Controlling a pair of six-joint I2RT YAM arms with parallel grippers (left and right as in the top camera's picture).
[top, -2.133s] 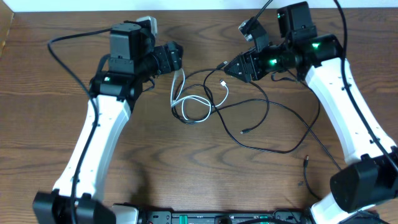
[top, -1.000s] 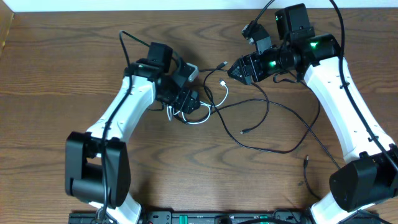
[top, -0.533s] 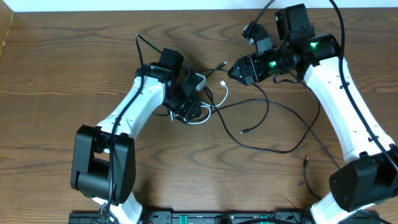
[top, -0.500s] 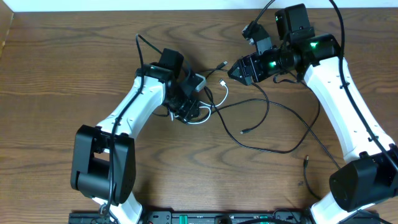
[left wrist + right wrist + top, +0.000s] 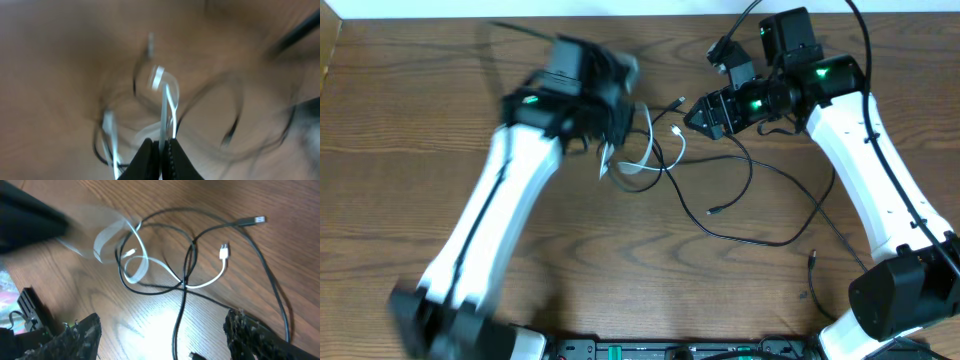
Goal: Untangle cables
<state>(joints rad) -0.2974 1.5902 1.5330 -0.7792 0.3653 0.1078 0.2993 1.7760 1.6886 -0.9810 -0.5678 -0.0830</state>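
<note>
On the brown wood-grain table (image 5: 400, 200): a loose tangle of thin cords sits at the far middle, an arm on either side of it.
Left arm (image 5: 495, 220): white shell, black joints, smeared with blur from end to end in the overhead view, its tip over the left edge of the tangle.
Right arm (image 5: 870, 160): white and black, sharp in the picture, green lights glowing at the wrist, bent in from the right.
Long black cables (image 5: 765, 243) (image 5: 187, 262): thin cords sweeping in wide loops over the middle and right of the table, crossing each other and the white one.
Short white cable (image 5: 642, 170) (image 5: 200, 285): coiled at the left of the tangle, threaded among the black loops, and look, one strand climbs off the wood into the left gripper (image 5: 160, 142).
Left gripper, grip: fingers pressed together, pinching that white strand; everything behind it is blur.
Right gripper (image 5: 162, 316) (image 5: 695, 113): fingers spread wide, nothing between them, hanging above the crossing cords.
White plug end (image 5: 224, 251): flat on the wood, just beside a black cord, clear of both grippers.
Black plug ends: one silver-tipped (image 5: 252, 220) at the far side of the tangle, another (image 5: 715, 211) on the wood nearer the front.
</note>
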